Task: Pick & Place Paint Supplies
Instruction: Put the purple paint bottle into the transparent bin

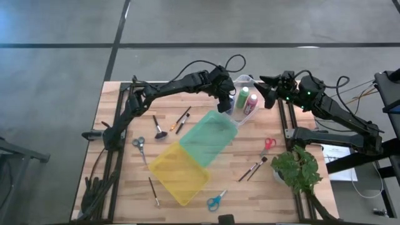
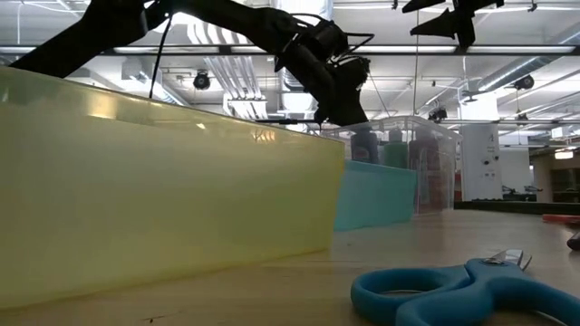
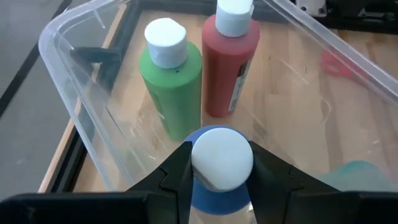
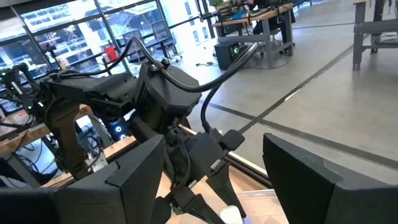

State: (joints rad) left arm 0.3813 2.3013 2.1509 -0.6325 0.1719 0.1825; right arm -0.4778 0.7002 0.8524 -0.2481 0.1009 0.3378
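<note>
Table [image 1: 125,94] carries three bins in a diagonal run: yellow bin [image 1: 178,172] nearest the front, green bin [image 1: 209,137] touching it, clear bin [image 1: 239,119] at the back near both grippers. Yellow and green bins look empty from above. Clear bin holds two paint bottles, green bottle [image 3: 173,87] and red bottle [image 3: 229,62], standing upright side by side and touching or nearly so. Third bottle, blue bottle [image 3: 217,186] with a white cap, is pinched between the fingers of the left gripper [image 3: 219,180] right at the cap, held over the inside of the clear bin just beside the green bottle; whether its base rests on the bin floor I cannot tell. Judgement: bottles are two placed and the third at the point of release, so roughly a third of the job. Left out on the bare wood: grey scissors [image 1: 139,144], red scissors [image 1: 269,144], blue scissors [image 1: 217,200]; then brushes, a pair by the left arm [image 1: 182,120], one broad-headed brush [image 1: 158,128], one near the front edge [image 1: 152,190], a pair beside the plant [image 1: 252,169]. Right gripper [image 1: 267,94] waits just beside the clear bin's far side, fingers spread, holding nothing.
</note>
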